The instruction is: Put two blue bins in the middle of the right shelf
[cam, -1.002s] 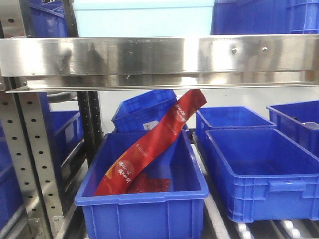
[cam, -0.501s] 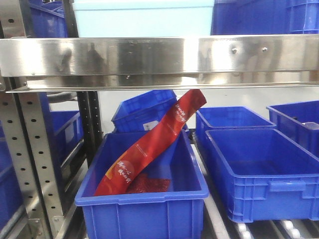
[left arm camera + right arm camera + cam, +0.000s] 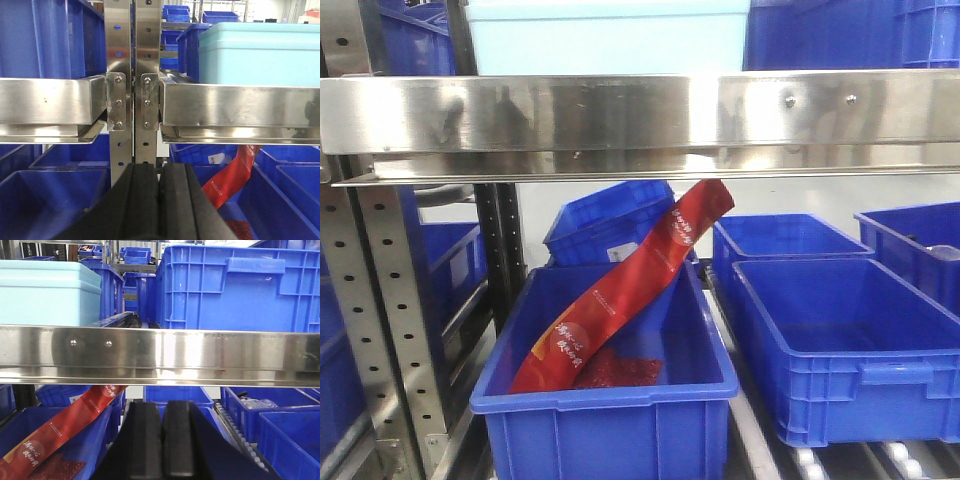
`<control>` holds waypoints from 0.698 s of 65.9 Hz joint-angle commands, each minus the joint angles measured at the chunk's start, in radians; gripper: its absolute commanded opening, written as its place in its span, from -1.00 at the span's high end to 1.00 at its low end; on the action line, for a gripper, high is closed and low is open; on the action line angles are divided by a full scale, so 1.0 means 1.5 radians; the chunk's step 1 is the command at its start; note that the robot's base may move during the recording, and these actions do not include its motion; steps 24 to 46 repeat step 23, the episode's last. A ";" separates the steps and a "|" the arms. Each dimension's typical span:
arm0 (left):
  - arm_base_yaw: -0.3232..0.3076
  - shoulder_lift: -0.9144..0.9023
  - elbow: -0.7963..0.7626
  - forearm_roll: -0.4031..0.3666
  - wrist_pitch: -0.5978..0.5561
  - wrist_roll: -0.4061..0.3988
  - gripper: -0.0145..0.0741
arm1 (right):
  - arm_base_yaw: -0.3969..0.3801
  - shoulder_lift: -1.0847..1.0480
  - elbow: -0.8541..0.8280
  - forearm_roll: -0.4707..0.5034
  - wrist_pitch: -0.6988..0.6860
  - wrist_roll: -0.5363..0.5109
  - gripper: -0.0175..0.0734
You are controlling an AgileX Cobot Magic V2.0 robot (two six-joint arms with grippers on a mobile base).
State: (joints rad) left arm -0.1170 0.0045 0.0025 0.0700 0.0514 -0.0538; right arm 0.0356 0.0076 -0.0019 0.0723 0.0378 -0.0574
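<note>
Both arms hang short of the racking, empty. The left gripper (image 3: pixel 159 200) has its jaws pressed together with nothing between them, facing the perforated steel upright (image 3: pixel 134 85). The right gripper (image 3: pixel 161 440) likewise has its jaws pressed together, level with the steel shelf rail (image 3: pixel 160 355).

Location of the task's things: in the front view a blue bin (image 3: pixel 610 400) sits at the front of the lower shelf, left of centre, carrying a long red packet (image 3: pixel 630 285) that leans from its near left corner up and back to the right. A second, empty blue bin (image 3: pixel 845 350) stands just beside it on the right, on the roller track (image 3: pixel 810 462). Which bins are meant I cannot tell.

Orientation: both bins appear to run long axis front to back, short ends towards the robot, mouths up.

Handling, as judged: rigid moulded plastic, smooth-walled, light when empty. The rolled rim and the recessed end handle (image 3: pixel 897 373) are the sound holds. The leaning packet may shift or topple if its bin is tilted.
</note>
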 commanded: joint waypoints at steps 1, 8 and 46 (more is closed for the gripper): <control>0.003 -0.003 -0.002 -0.004 -0.015 0.001 0.92 | -0.003 -0.005 0.001 -0.005 -0.007 -0.004 0.97; 0.003 -0.003 -0.002 -0.004 -0.015 0.001 0.92 | -0.003 -0.005 0.001 -0.005 -0.007 -0.004 0.97; 0.003 -0.003 -0.002 -0.004 -0.015 0.001 0.92 | -0.003 -0.005 0.001 -0.005 -0.007 -0.004 0.97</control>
